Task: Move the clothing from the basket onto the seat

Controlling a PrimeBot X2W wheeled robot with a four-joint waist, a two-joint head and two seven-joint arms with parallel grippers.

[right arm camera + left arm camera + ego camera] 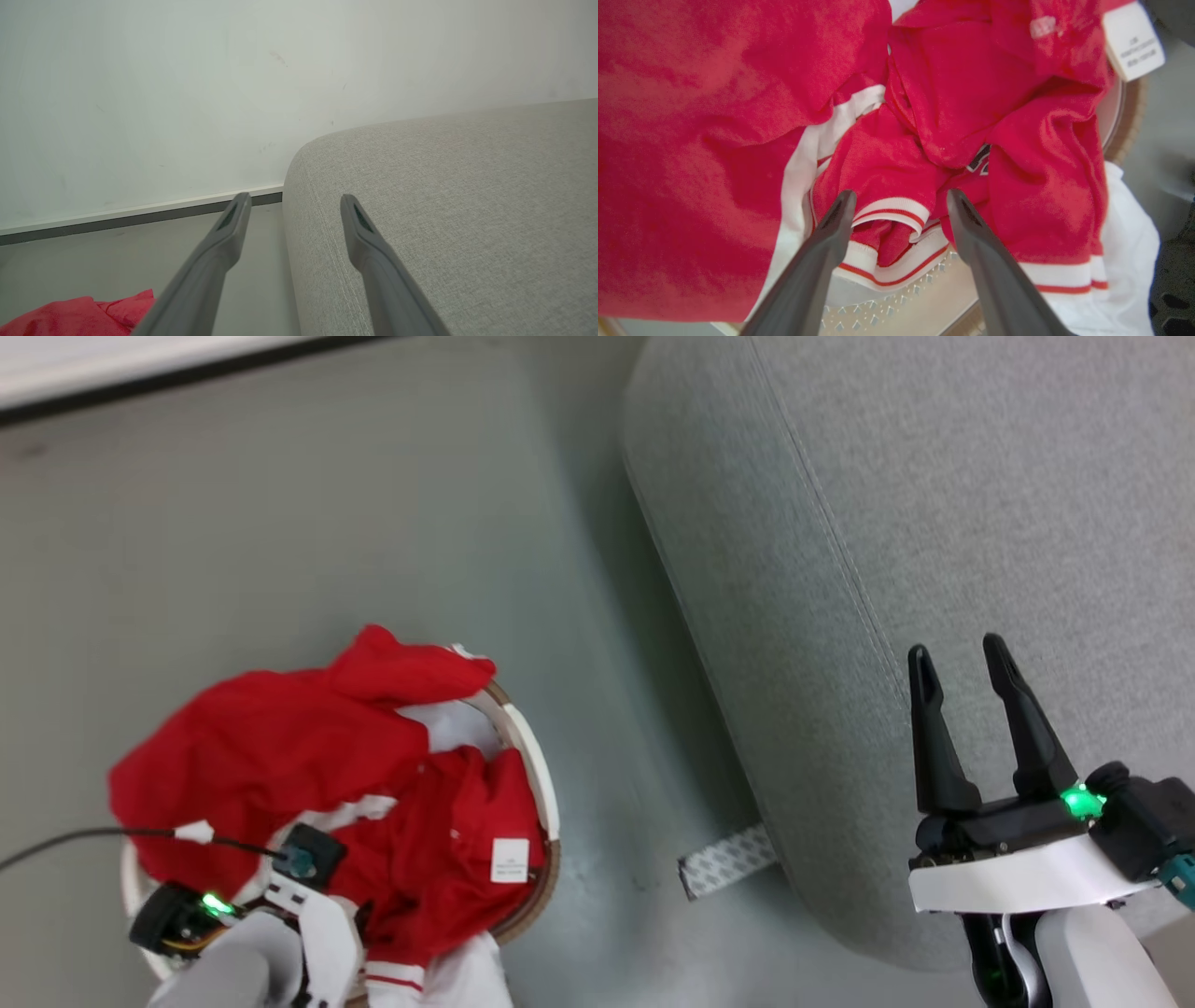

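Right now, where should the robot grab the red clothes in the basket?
Probably the bunched white-striped cuff of the clothing, from straight above: it pokes up as a thick fold right where the open left gripper points, by the basket wall.

We note a smooth grey floor (280,504), matt and faintly scuffed. On the far side a pale wall (187,93) carries a few small marks, and a white skirting (140,209) with a dark lower edge runs along its foot. A light-grey upholstered seat (934,523) stands at right, with a patterned strip (728,861) on the floor at its near edge. Lighting is even and soft.
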